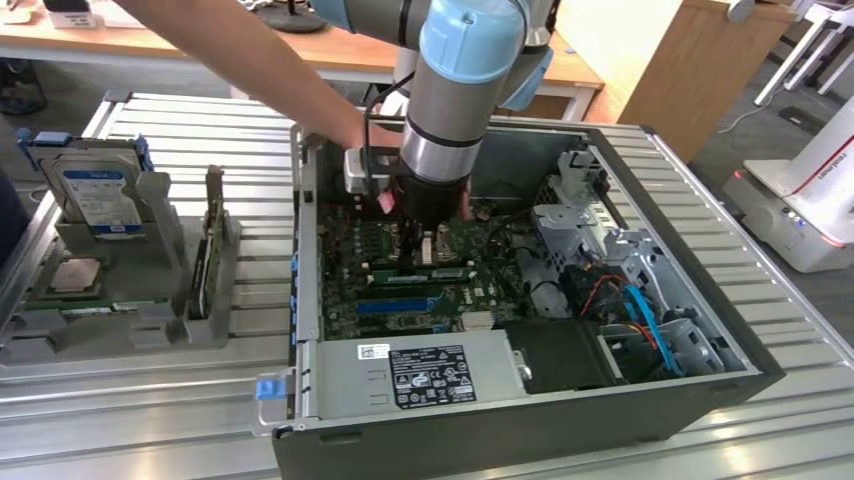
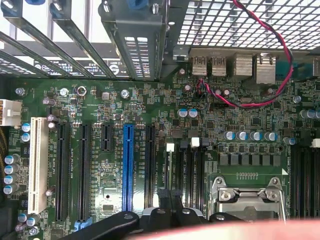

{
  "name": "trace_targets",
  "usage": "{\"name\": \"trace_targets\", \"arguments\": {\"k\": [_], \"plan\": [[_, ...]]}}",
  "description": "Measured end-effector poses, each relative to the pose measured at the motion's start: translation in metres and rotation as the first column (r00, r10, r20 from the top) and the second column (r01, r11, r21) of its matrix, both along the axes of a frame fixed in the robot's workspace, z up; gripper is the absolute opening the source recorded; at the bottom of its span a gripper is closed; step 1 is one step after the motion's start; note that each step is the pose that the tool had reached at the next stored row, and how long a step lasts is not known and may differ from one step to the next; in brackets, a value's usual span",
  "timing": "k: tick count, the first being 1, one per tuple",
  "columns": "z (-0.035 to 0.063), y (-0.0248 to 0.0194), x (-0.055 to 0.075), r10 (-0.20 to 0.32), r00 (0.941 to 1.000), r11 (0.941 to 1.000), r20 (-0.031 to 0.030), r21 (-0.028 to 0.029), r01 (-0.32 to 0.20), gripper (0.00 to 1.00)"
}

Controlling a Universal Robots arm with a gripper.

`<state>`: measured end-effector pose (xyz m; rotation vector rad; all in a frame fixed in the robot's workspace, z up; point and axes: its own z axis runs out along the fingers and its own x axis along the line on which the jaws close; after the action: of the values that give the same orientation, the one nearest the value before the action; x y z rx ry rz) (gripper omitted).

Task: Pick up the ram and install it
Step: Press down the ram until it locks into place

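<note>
Facing motherboard (image 2: 150, 150) slots, fingers (image 2: 170, 212) shut.

The ram (image 1: 430, 272) shows in the exterior view as a long, narrow green strip with pale patches along it. It stands on its long edge inside the open computer case (image 1: 694, 385), on the motherboard (image 1: 400, 290). It runs parallel to the blue slot (image 1: 395, 305) and lies on that slot's far side, directly beneath the closed tool (image 1: 420, 245). Whether it is fully seated in its slot, or touched by the tool, cannot be told.
</note>
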<state>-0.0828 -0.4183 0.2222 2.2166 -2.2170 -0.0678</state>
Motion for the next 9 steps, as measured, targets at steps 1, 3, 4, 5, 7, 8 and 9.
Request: {"name": "trace_targets", "arguments": {"k": [1,3,4,5,7,8,9], "plan": [[0.0000,0.0000,0.000,0.000,1.0000,1.0000,0.0000,-0.0001,0.000,0.11],[0.0002,0.0000,0.000,0.000,1.0000,1.0000,-0.0003,-0.0004,0.000,0.11],[0.0011,-0.0001,0.000,0.000,1.0000,1.0000,-0.0016,-0.0026,0.000,0.11],[0.0042,-0.0004,0.000,0.000,1.0000,1.0000,-0.0056,-0.0096,0.000,0.11],[0.0184,-0.0022,-0.001,0.000,0.9997,0.9992,-0.0224,-0.0403,0.000,0.11],[0.0279,-0.0029,-0.002,-0.001,0.9994,0.9982,-0.0336,-0.0607,-0.001,0.11],[0.0377,-0.0028,-0.002,-0.002,0.9990,0.9967,-0.0449,-0.0814,-0.002,0.11]]}}
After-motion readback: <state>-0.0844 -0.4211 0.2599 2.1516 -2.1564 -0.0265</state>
